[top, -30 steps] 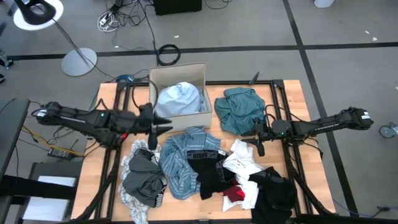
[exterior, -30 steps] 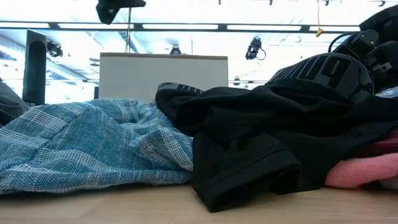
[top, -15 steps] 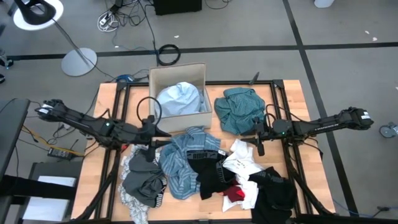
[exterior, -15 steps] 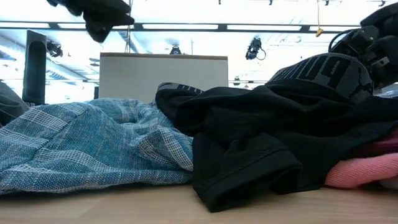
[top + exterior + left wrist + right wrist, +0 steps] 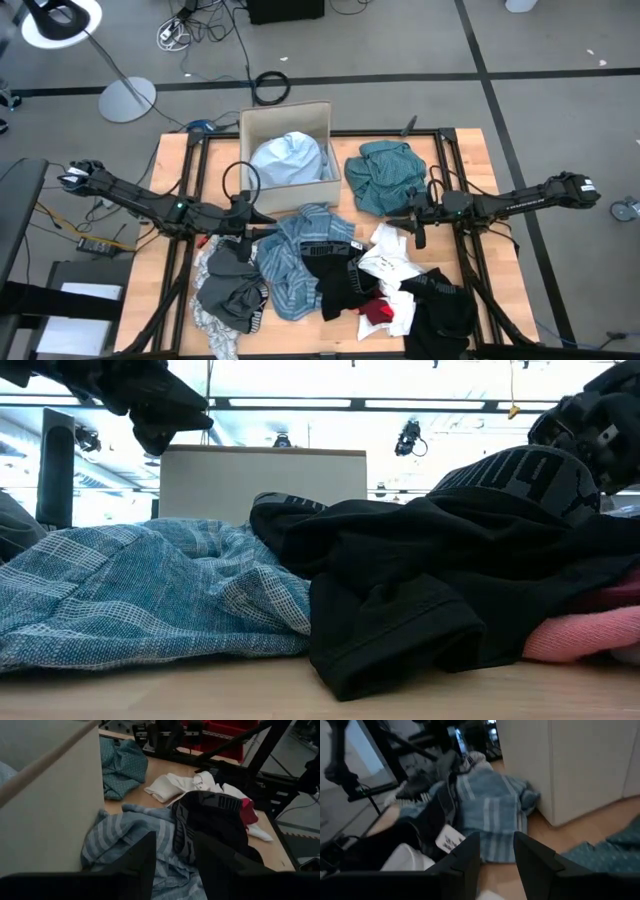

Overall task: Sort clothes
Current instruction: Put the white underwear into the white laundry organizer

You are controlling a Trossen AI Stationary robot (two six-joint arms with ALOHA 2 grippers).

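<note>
Two grippers, left gripper (image 5: 262, 213) and right gripper (image 5: 417, 236), hang open and empty beside the cardboard box (image 5: 287, 125); in front of it the clothes (image 5: 330, 265) overlap, so we risk lifting several together

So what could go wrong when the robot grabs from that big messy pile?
The blue-striped piece and the black piece overlap, so the left hand, open just above, might lift both at once. It is also close to the cardboard box and could bump its wall.
</note>
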